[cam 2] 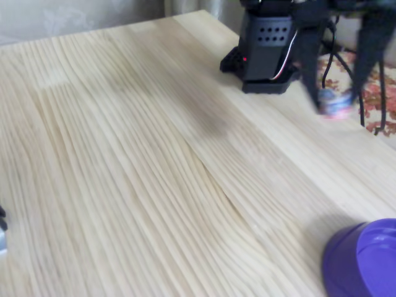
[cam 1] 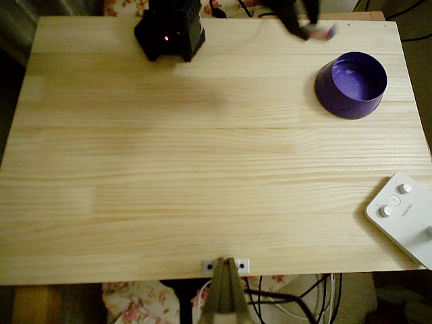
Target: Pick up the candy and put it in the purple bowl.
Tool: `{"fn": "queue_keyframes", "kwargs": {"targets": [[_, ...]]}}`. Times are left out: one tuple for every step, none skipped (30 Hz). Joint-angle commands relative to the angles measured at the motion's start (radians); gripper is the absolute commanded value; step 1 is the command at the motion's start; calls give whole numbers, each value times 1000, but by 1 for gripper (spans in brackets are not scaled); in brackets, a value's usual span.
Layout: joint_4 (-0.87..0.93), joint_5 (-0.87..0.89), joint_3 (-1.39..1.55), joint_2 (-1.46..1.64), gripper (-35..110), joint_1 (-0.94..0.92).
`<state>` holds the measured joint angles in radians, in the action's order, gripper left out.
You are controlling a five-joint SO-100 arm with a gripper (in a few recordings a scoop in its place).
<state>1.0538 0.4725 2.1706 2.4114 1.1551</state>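
The candy [cam 1: 325,32] is a small pinkish-and-bluish blur held off the table at the far right edge, also seen in the fixed view as candy [cam 2: 336,105]. My black gripper [cam 1: 312,30] is shut on it, smeared by motion; in the fixed view the gripper [cam 2: 337,98] hangs above the wood with its two dark fingers on either side of the sweet. The purple bowl [cam 1: 336,98] stands upright on the table just in front of and slightly right of the gripper. In the fixed view, part of the bowl [cam 2: 341,267] shows at the bottom right corner.
The arm's black base [cam 1: 170,30] with a red light sits at the far edge, left of the gripper, and appears as the base [cam 2: 266,46] in the fixed view. A white device with round knobs [cam 1: 405,216] lies at the near right corner. Cables hang beyond the table's far edge.
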Motion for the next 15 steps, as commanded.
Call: {"fn": "queue_keyframes", "kwargs": {"targets": [[-92, -25, -167, -100, -1, 34], [-114, -37, -202, -152, -1, 34], [-124, -52, -247, -210, -1, 31], [-130, -67, -296, -273, -1, 28], [-137, -81, -344, -333, -1, 25], [-143, -92, -385, -385, -1, 21], [-146, -98, -423, -431, -1, 20], [-147, -103, -459, -469, -1, 20], [-153, -101, -486, -499, -1, 21], [-163, -94, -506, -525, -1, 28], [-170, -91, -531, -552, -1, 41], [-170, -91, -565, -586, -1, 60], [-167, -94, -598, -623, -1, 80], [-167, -92, -626, -653, -1, 101], [-175, -89, -646, -683, -1, 118]]}}
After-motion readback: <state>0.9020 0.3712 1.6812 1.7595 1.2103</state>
